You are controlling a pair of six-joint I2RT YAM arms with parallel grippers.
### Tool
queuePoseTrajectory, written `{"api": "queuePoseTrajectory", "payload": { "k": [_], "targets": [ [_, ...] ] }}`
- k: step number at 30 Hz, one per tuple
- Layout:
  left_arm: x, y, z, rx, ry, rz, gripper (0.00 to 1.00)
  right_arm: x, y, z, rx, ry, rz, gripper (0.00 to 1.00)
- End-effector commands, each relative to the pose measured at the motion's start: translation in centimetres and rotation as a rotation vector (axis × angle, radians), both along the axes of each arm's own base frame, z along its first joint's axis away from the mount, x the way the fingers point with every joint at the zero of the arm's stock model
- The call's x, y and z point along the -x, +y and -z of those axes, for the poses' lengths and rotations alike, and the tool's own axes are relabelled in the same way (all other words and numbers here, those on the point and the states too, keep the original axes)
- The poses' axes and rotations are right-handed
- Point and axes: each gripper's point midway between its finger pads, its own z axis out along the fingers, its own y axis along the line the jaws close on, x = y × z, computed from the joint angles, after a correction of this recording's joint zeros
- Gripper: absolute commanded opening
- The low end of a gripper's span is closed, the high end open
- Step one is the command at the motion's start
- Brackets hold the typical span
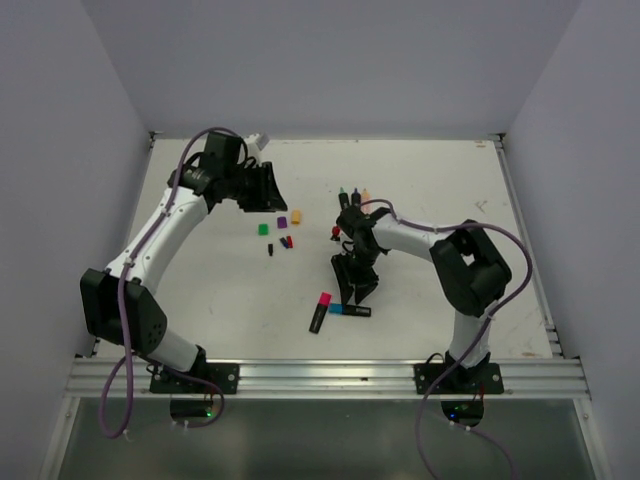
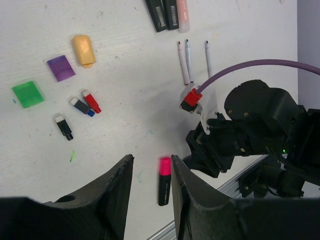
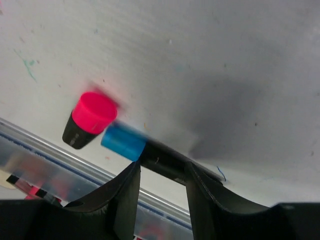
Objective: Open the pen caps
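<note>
My right gripper [image 3: 162, 167] [image 1: 355, 288] is down at the table, open, its fingertips spaced along the blue-capped highlighter [image 3: 123, 141] [image 1: 350, 310], which lies crosswise at the tips. Beside it lies a highlighter with a pink cap [image 3: 94, 112] [image 1: 324, 299] [image 2: 164, 166]. High over the table at the back left, my left gripper [image 2: 152, 159] [image 1: 266, 190] hangs open and holds nothing. Loose caps lie below it: green [image 2: 27, 94], purple [image 2: 61, 67], orange [image 2: 83, 50], small red [image 2: 91, 101], blue [image 2: 82, 107] and black [image 2: 64, 127].
Uncapped black and peach highlighters [image 2: 170, 12] [image 1: 354, 195] lie at the back middle, with thin white pens [image 2: 187, 60] near them. The right arm's body [image 2: 250, 130] and purple cable stand over the middle. An aluminium rail [image 1: 320, 375] runs along the front edge, and walls enclose the other sides.
</note>
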Motion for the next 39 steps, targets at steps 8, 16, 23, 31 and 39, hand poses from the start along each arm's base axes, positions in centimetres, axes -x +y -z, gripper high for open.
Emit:
{"api": "queuePoseTrajectory", "payload": {
  "k": [8, 16, 23, 31, 39],
  "targets": [
    [0.3, -0.6, 0.0, 0.060, 0.004, 0.030, 0.40, 1.8, -0.7, -1.2, -0.101, -0.067, -0.032, 0.53],
    [0.7, -0.6, 0.3, 0.070, 0.015, 0.028, 0.40, 0.2, -2.1, 0.4, -0.020, -0.203, -0.049, 0.54],
    [1.4, -0.5, 0.5, 0.074, 0.022, 0.026, 0.40, 1.1, -2.6, 1.2, 0.071, -0.285, -0.121, 0.54],
    [1.8, -0.5, 0.6, 0.085, 0.027, 0.024, 0.40, 2.8, -3.6, 2.4, 0.099, -0.311, -0.096, 0.54],
    [2.2, -0.6, 1.1, 0.097, 0.040, 0.021, 0.40, 4.9, -4.3, 3.5, 0.128, -0.277, -0.093, 0.46]
  ]
}}
